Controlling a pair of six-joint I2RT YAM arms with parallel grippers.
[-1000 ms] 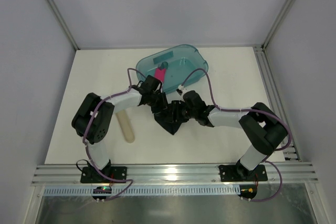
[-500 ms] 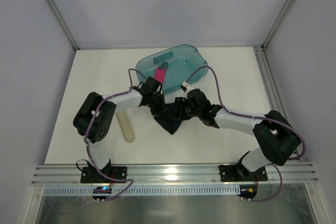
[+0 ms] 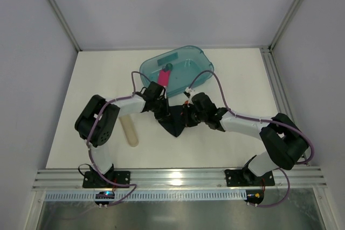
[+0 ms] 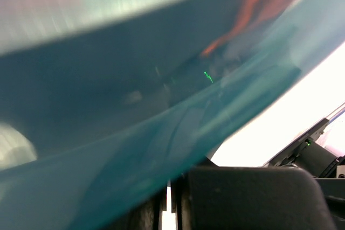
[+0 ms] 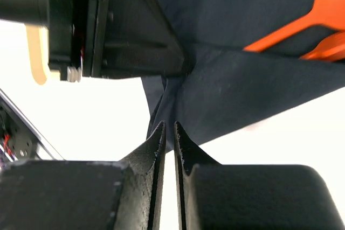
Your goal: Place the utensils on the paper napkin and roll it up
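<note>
The right claw, jaws pinched to a sliver, hovers empty above the black paper napkin near the middle of the white surface. The left claw, jaws also close together, meets the sheet where its creases gather, facing the right claw. Orange utensils lie on the napkin beyond, partly under a fold. A teal tub holding a pink bar stands just behind, filling the left wrist view. A beige tube lies to the left.

utensils on napkin, tub behind
</note>
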